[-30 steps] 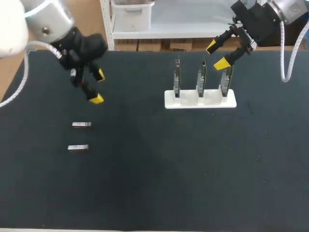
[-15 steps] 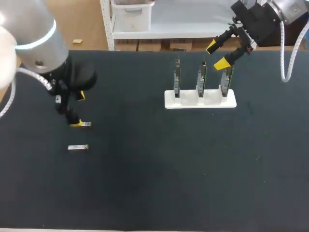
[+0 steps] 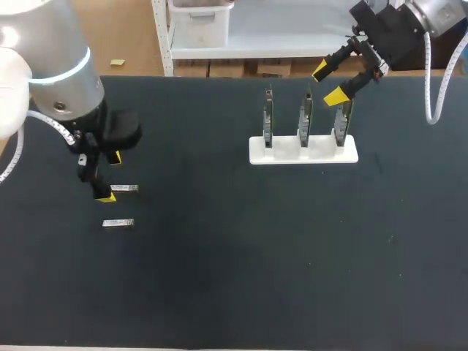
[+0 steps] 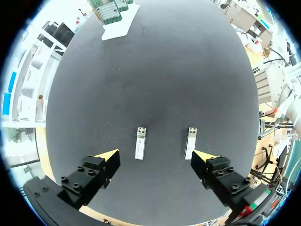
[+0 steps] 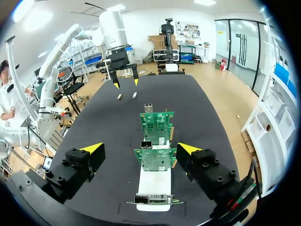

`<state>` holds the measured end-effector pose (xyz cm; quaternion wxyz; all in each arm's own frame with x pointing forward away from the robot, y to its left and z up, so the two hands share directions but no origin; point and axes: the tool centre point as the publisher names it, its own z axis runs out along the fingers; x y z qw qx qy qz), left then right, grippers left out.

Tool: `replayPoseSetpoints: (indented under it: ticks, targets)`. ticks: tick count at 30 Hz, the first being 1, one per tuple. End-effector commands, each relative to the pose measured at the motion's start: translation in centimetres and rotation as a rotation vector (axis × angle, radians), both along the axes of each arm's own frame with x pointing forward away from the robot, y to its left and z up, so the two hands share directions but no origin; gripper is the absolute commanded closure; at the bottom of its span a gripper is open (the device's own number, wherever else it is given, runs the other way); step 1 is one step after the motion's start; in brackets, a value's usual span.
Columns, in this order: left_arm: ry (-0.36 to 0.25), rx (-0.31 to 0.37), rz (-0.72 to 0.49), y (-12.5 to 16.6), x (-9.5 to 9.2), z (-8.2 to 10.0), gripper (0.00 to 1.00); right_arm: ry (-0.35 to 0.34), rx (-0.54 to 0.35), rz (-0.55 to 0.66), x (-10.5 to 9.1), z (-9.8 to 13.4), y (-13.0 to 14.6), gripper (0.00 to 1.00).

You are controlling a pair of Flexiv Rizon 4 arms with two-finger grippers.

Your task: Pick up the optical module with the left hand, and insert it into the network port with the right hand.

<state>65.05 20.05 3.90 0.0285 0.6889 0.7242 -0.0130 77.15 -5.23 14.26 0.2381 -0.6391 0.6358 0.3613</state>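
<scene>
Two small silver optical modules lie side by side on the black table, one (image 3: 123, 189) farther back than the other (image 3: 118, 223). My left gripper (image 3: 110, 178) hangs open just left of the farther module, holding nothing. In the left wrist view both modules (image 4: 140, 142) (image 4: 190, 142) lie just ahead of the left gripper (image 4: 155, 155), within the span of its fingers. Three green network cards stand upright in a white stand (image 3: 303, 150). My right gripper (image 3: 328, 82) is open above the stand's right end. In the right wrist view the cards (image 5: 156, 123) sit ahead of the right gripper (image 5: 140, 149).
Black mat covers the table (image 3: 241, 278). The white stand base (image 5: 155, 186) lies under my right gripper. The left arm's gripper (image 5: 124, 75) and both modules (image 5: 127, 96) show far ahead in the right wrist view. My left arm's bulky wrist (image 3: 55, 73) overhangs the back left.
My left arm has swung left and toward the front and come down next to the farther module, still open. The right arm has not moved.
</scene>
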Motion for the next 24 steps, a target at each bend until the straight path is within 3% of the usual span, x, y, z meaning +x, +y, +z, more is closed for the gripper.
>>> replayPoseSetpoints:
  ticks: [1,15,24]
  targets:
    - [0.025,0.002,-0.005,0.3,0.6,-0.9,0.00,-0.004,0.000,-0.004,-0.2,0.0,0.0,0.00]
    - [0.025,0.042,0.003,0.8,0.7,-3.6,0.00,-0.004,0.000,-0.004,-0.2,0.0,0.0,0.00]
    - [0.016,0.054,0.012,0.8,0.8,-4.3,0.00,-0.004,0.000,-0.004,-0.2,0.0,0.0,0.00]
